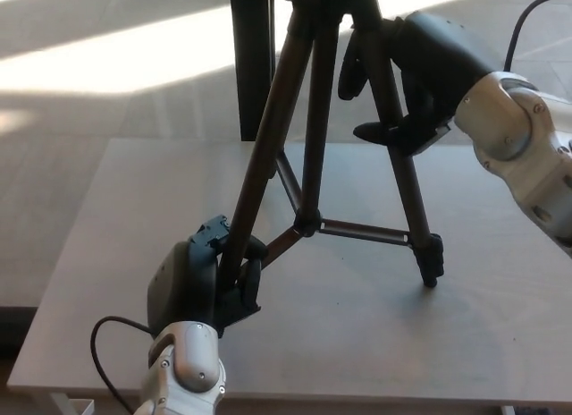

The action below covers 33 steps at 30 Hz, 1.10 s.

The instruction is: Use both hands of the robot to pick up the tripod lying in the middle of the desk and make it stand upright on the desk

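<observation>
The dark tripod (308, 165) stands with its legs spread on the grey desk (375, 343); its head is cut off by the top edge of the picture. My left hand (198, 283) is shut around the lower end of the near left leg, whose foot is hidden by the hand. My right hand (418, 73) is shut on the upper part of the right leg, fingers wrapped around it. That leg's foot (432, 270) rests on the desk. The third leg runs back behind the centre braces (307, 225).
A dark upright post (253, 57) stands just behind the desk's far edge, close to the tripod's top. A black cable (112, 343) loops from my left wrist over the desk's near left corner. Sunlit floor lies beyond the desk.
</observation>
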{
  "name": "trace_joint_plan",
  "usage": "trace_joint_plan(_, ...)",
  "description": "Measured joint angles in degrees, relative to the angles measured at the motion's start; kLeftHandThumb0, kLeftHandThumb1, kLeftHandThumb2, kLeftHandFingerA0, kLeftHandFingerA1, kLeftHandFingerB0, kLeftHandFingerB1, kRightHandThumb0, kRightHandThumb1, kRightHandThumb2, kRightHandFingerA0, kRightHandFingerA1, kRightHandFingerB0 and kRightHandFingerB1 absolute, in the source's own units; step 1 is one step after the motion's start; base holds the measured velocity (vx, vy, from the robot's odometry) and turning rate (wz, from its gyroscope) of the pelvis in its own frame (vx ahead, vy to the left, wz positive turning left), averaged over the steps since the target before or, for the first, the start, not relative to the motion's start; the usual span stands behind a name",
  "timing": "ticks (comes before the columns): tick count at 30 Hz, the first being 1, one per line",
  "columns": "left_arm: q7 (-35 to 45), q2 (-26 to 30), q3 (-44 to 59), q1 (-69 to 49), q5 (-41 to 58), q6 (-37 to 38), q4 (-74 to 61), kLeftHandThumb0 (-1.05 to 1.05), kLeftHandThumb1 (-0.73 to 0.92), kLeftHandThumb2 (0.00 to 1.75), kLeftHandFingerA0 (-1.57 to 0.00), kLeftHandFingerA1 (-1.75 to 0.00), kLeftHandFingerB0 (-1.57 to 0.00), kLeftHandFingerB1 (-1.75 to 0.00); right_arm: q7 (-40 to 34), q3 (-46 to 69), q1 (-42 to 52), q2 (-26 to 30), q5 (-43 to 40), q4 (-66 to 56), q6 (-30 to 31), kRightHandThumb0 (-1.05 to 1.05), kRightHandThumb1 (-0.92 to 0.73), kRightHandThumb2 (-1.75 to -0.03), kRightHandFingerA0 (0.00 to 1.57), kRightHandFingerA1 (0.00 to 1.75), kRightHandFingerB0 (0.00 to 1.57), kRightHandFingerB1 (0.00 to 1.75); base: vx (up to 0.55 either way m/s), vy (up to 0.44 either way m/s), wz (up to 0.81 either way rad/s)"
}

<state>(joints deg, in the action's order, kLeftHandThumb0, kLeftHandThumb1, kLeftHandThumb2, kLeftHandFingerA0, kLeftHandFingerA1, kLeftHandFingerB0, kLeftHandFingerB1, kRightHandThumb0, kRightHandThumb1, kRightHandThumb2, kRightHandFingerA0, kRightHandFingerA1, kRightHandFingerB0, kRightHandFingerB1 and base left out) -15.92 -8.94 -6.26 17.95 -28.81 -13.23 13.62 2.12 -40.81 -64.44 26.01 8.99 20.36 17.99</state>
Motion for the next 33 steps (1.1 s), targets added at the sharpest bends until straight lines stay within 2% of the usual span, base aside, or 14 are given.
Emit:
trace_joint_plan(5,0.0,0.0,-0.3,-0.7,0.4,0.3,-0.2,-0.32,0.62,0.85,-0.88,-1.75,-0.73,-1.34,1.0,-0.4,-2.2,-2.3,1.1,4.7,0.1,-0.28,-0.62,-0.98,0.93,1.75,0.76,1.53,0.00,0.000,0.00)
trace_joint_plan(16,1.3,0.7,-0.5,-1.4,1.9,0.5,-0.5,-0.25,0.51,1.17,-0.83,-1.73,-0.77,-1.53,2.6,-0.4,-3.7,-4.3,2.8,8.1,0.5,-0.25,-0.65,-0.95,0.89,1.75,0.75,1.51,0.00,0.000,0.00)
trace_joint_plan(17,1.5,0.9,-0.5,-1.4,2.1,0.6,-0.5,-0.25,0.50,1.17,-0.84,-1.74,-0.77,-1.53,2.8,-0.4,-3.7,-4.4,2.9,8.2,0.6,-0.26,-0.66,-0.93,0.88,1.75,0.74,1.46,0.00,0.000,0.00)
trace_joint_plan(18,1.6,1.0,-0.6,-1.4,2.2,0.6,-0.5,-0.26,0.48,1.20,-0.86,-1.73,-0.79,-1.52,2.9,-0.4,-3.7,-4.4,3.0,8.3,0.6,-0.27,-0.67,-0.87,0.86,1.71,0.68,0.71,0.00,0.000,0.00)
trace_joint_plan(20,2.1,1.4,-0.7,-1.5,2.6,0.8,-0.5,-0.24,0.49,1.19,-0.86,-1.71,-0.80,-1.51,3.6,-0.4,-3.7,-4.4,3.4,8.3,0.6,-0.27,-0.66,-0.80,0.91,1.59,0.58,0.55,0.00,0.000,0.00)
trace_joint_plan(23,2.7,1.8,-0.7,-1.5,3.1,0.9,-0.5,-0.26,0.68,0.77,-0.88,-1.74,-0.66,-1.50,4.5,-0.3,-3.7,-4.4,4.2,8.4,0.5,-0.26,-0.67,-0.75,0.82,1.57,0.67,0.60,0.00,0.000,0.00)
trace_joint_plan(24,3.0,2.0,-0.7,-1.5,3.3,0.9,-0.5,-0.29,0.67,0.80,-0.85,-1.54,-0.82,-1.28,4.9,-0.2,-3.6,-4.4,4.4,8.6,0.5,-0.28,-0.69,-0.72,0.78,1.41,0.68,0.61,0.00,0.000,0.00)
trace_joint_plan(25,3.2,1.9,-0.5,-1.5,3.5,0.8,-0.6,-0.34,0.78,0.63,-0.90,-1.16,-0.54,-0.64,5.3,-0.1,-3.6,-4.4,4.7,8.9,0.5,-0.35,-0.70,-0.61,0.75,1.20,0.43,0.45,0.00,0.000,0.00)
trace_joint_plan(26,3.6,2.0,-0.3,-1.4,3.8,0.5,-0.9,-0.45,0.77,0.62,-0.74,-0.92,-0.29,-0.43,5.7,0.0,-3.6,-4.4,4.8,9.0,0.4,-0.42,-0.69,-0.60,0.75,1.10,0.30,0.37,0.00,0.000,0.00)
trace_joint_plan(27,4.0,2.1,-0.2,-1.2,3.9,0.1,-1.1,-0.50,0.73,0.62,-0.56,-0.71,-0.14,-0.28,6.0,0.1,-3.6,-4.4,4.8,9.1,0.4,-0.51,-0.68,-0.60,0.69,1.03,0.18,0.34,0.00,0.000,0.00)
trace_joint_plan(28,4.8,2.5,0.0,-0.9,4.3,-0.5,-1.6,-0.53,0.68,0.64,-0.39,-0.71,-0.07,-0.20,6.4,0.2,-3.6,-4.4,4.8,9.3,0.4,-0.60,-0.70,-0.60,0.32,0.74,0.05,0.30,0.00,0.000,0.00)
trace_joint_plan(31,7.0,3.7,0.9,-0.2,5.2,-2.5,-2.2,-0.53,0.68,0.64,-0.39,-0.71,-0.07,-0.20,7.7,-0.1,-3.6,-4.1,5.2,9.7,0.4,-0.60,-0.70,-0.60,0.32,0.74,0.05,0.30,0.00,0.000,0.00)
trace_joint_plan(32,7.7,4.2,1.1,0.0,5.5,-3.1,-2.3,-0.84,0.49,0.79,0.00,-0.05,0.00,0.00,8.1,-0.2,-3.6,-3.9,5.4,9.9,0.4,-0.97,-0.58,-0.89,0.00,0.10,0.00,0.01,0.00,0.000,0.00)
trace_joint_plan(33,8.6,4.7,1.2,0.3,5.8,-3.7,-2.6,-0.68,0.70,0.61,0.00,0.00,0.00,0.00,8.5,-0.3,-3.6,-3.8,5.6,10.0,0.4,-0.82,-0.59,-0.76,0.00,0.00,0.00,0.00,0.00,0.000,0.00)
